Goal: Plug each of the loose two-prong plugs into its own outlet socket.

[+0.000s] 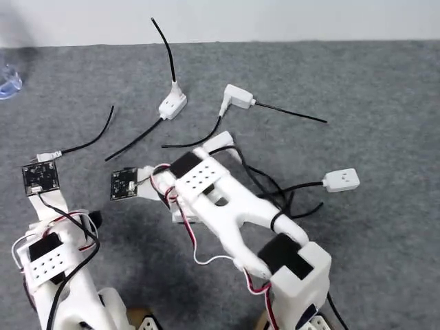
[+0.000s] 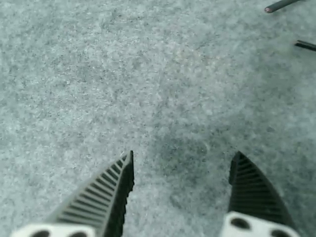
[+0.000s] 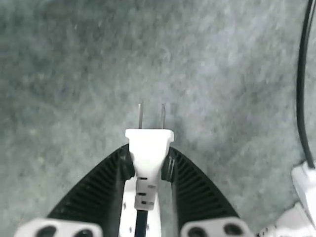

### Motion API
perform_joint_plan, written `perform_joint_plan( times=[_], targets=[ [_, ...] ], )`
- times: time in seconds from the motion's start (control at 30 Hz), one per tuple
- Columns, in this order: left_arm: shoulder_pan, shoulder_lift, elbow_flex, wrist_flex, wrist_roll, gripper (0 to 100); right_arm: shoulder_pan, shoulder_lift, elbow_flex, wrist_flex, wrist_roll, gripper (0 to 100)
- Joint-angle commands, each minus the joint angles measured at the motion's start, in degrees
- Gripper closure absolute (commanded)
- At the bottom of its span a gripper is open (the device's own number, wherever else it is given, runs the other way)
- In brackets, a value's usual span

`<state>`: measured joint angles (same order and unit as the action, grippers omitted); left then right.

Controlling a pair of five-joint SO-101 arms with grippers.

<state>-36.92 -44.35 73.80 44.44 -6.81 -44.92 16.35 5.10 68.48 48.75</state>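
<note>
1. grey felt [image 2: 148, 74] is seen under both grippers. white plug [image 3: 149, 140] is clamped by its body in right gripper [image 3: 148, 154], prongs fwd.
2. left gripper [image 2: 183, 154] is spread wide, nothing held.
3. prongs should be squared w/ socket [image 1: 342, 180] slots before being pushed in.

Smooth white plastic plug [image 3: 148, 140], thin bright metal prongs [image 3: 140, 116], pinched between ribbed matt black fingers [image 3: 106, 185] of the right gripper [image 3: 148, 154]; beyond them, fuzzy grey matt felt table cover [image 3: 69, 59].
</note>
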Motion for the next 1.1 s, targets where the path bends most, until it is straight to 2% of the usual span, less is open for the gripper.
perform_joint_plan(
  times=[0.0,0.2,0.33,0.4,0.57,0.73,0.87,1.07],
  targets=[
    [-1.6,-0.5,-0.2,-1.2,-0.5,71,-0.4,1.4,0.3,-3.2,-1.3,99.0],
    [-2.0,-0.6,-0.2,-1.1,-0.5,71,-0.7,5.2,1.3,-4.6,-1.3,96.9],
    [-2.0,-0.6,-0.2,-1.1,-0.5,71,-0.7,3.6,1.3,-4.6,-2.9,84.2],
    [-2.0,-0.6,-0.2,-1.1,-0.5,71,-0.7,3.0,1.3,-4.6,-2.5,81.2],
    [-2.0,-0.6,-0.2,-1.1,-0.5,71,-0.7,3.8,1.4,-4.6,-1.7,87.2],
    [-2.0,-0.6,-0.2,-1.1,-0.5,71,-0.7,3.9,1.4,-5.5,-1.7,88.9],
    [-2.0,-0.6,-0.2,-1.1,-0.5,71,-0.7,3.7,1.4,-5.9,-1.7,99.7],
    [-2.0,-0.6,-0.3,-1.2,-0.4,71,0.2,1.4,1.1,-5.4,-2.2,99.0]
  ],
)
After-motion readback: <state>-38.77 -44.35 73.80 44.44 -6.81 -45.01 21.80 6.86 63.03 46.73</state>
